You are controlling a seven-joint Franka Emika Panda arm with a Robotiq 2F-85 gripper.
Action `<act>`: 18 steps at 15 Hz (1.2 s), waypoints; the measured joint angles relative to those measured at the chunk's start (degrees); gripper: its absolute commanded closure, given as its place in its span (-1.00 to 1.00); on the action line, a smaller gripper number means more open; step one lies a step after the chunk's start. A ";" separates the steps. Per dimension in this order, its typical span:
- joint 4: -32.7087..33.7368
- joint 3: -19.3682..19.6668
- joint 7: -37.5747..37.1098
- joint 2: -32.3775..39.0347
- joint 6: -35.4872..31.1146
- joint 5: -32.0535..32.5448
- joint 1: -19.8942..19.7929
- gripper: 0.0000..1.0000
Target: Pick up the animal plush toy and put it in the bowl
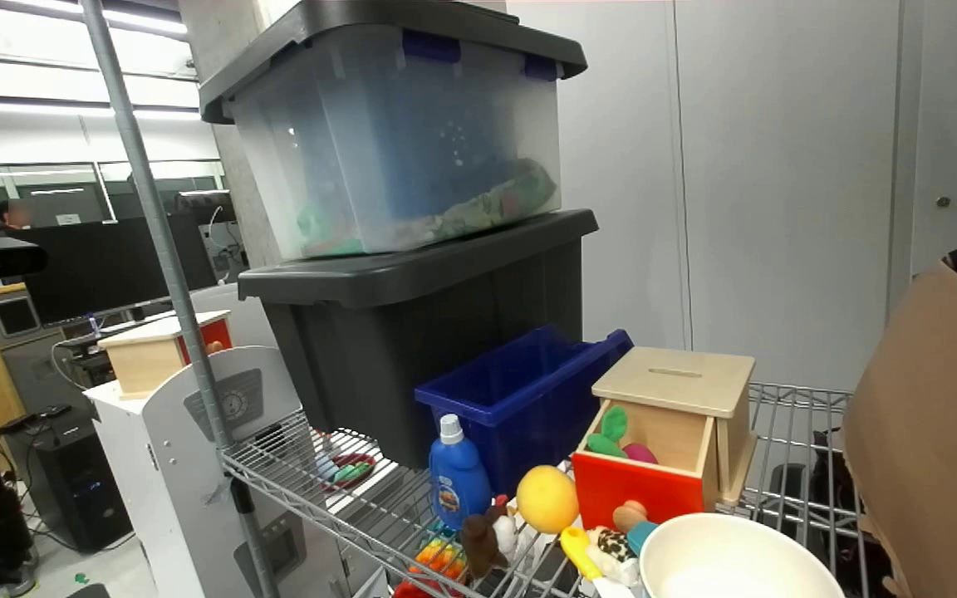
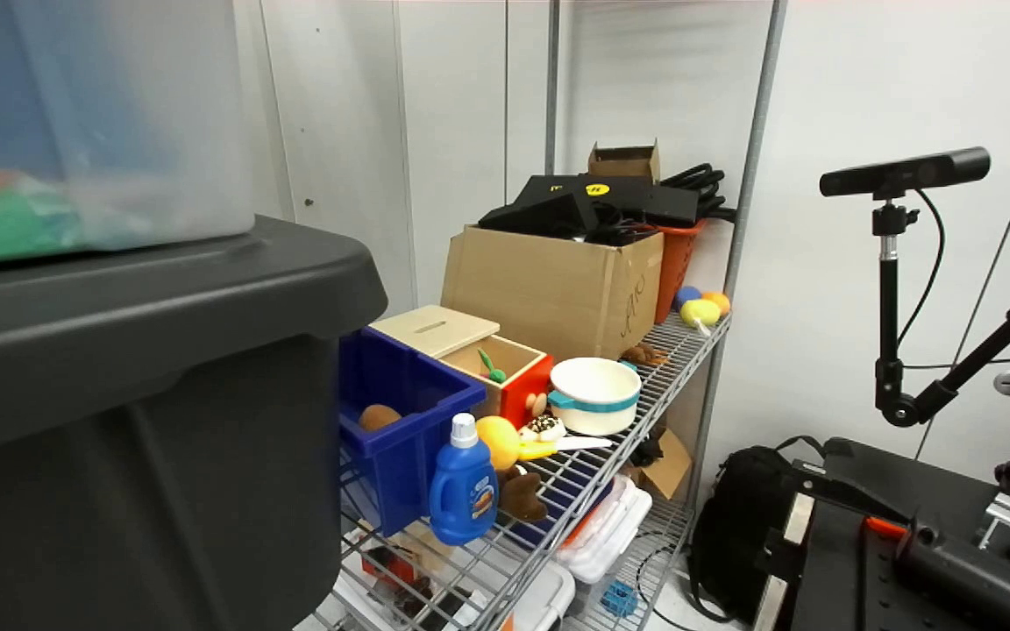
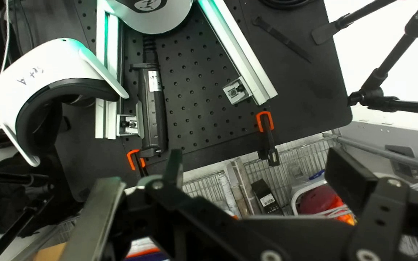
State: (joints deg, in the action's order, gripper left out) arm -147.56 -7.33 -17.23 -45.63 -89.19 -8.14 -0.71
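the tool point(image 3: 261, 174) is seen in the wrist view; its two black fingers point(image 3: 351, 177) are spread wide apart, w/ a big gap left b/w them. a flat black board w/ small holes point(image 3: 194, 98) is seen past the fingers, w/ black & orange clips point(image 3: 268, 136) set at its edge. a white plastic headset w/ a black soft rim point(image 3: 47, 65) is seen on the left there.

in both exterior views the small dark brown soft animal plush toy point(image 2: 521, 495) is seen on the grey metal wire tabletop point(image 1: 287, 448), just beside a blue plastic bottle w/ a white cap point(image 2: 465, 489) & nr a round yellow-orange ball point(image 1: 547, 498). whether the bottle is touched by it can't be told. the wide round cream-white bowl w/ a teal band point(image 2: 591, 422) is stood upright on the same tabletop, & the toy is found outside it. a knife w/ a yellow handle & white blade point(image 2: 562, 445) is laid b/w the toy & the bowl.

nr the ball, a pale wooden box w/ a red front point(image 1: 645, 490) is seen w/ its drawer pulled out; soft green leaves point(image 1: 611, 428) are seen inside. a deep blue plastic bin point(image 2: 408, 482) is placed behind the bottle, & a round brown thing point(image 2: 380, 417) is seen in it.
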 measured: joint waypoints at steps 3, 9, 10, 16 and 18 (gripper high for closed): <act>-0.30 0.52 0.06 0.00 0.00 0.03 -0.85 -1.00; -0.98 1.99 1.06 -0.33 0.00 0.55 -1.69 -1.00; -1.08 2.20 1.38 -0.46 0.00 1.07 -1.90 -1.00; -1.82 2.85 3.44 -0.75 -0.76 6.04 -2.35 -1.00; -2.33 3.15 4.59 -0.79 -1.93 6.99 -2.35 -1.00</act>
State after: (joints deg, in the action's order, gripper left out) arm -149.89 -4.18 -12.64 -46.42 -91.12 -1.15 -3.06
